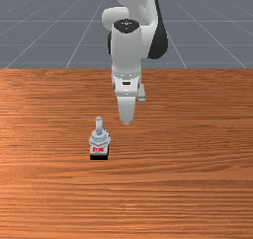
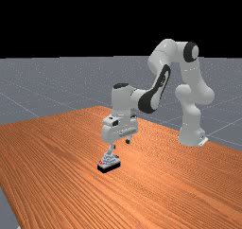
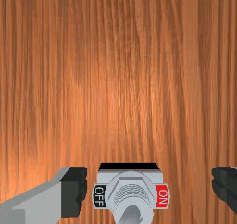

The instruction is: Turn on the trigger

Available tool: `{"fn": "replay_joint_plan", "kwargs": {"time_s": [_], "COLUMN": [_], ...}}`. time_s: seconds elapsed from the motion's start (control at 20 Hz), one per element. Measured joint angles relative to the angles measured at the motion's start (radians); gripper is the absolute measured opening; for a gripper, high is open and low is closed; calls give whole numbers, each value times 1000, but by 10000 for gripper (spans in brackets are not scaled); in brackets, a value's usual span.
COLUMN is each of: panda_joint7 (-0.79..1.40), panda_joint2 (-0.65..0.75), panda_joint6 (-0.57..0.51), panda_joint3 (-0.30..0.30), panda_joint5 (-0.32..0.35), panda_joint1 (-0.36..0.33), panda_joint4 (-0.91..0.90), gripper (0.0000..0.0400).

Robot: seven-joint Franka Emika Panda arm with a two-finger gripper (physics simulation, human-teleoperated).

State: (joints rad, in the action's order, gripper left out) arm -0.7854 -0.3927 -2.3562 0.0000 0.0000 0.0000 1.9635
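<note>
On the worktop (image 1: 197,193), the arm (image 2: 191,121) holds the gripper (image 3: 149,187) above and to the front view's right of the toggle switch (image 1: 99,139), its jaws wide apart with nothing clamped. That sideways offset could make a straight descent miss; coming down on the housing could tip or slide the switch, and a push from the ON side would likely leave it off. The switch stands upright, its long axis running toward and away from the arm's foot. The lever (image 1: 99,126) points up, seemingly leaning footward, toward the OFF label (image 3: 99,196); the red ON label (image 3: 162,196) faces away.
</note>
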Motion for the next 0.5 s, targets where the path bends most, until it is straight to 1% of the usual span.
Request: {"fn": "replay_joint_plan", "kwargs": {"time_s": [0.05, 0.1, 0.15, 0.2, 0.25, 0.3, 0.5], "panda_joint7": [99, 198, 298, 399, 492, 503, 495], "panda_joint2": [-17, -41, -81, -143, -230, -235, -235], "panda_joint6": [11, 27, 53, 97, 160, 159, 162], "panda_joint3": [4, 21, 39, 55, 67, 84, 91], "panda_joint5": [-13, -26, -39, -53, -66, -64, -69], "panda_joint1": [36, 98, 170, 247, 328, 363, 377], "panda_joint4": [-27, -68, -133, -238, -389, -391, -392], "gripper": [243, 148, 90, 55, 33, 20, 3]}}
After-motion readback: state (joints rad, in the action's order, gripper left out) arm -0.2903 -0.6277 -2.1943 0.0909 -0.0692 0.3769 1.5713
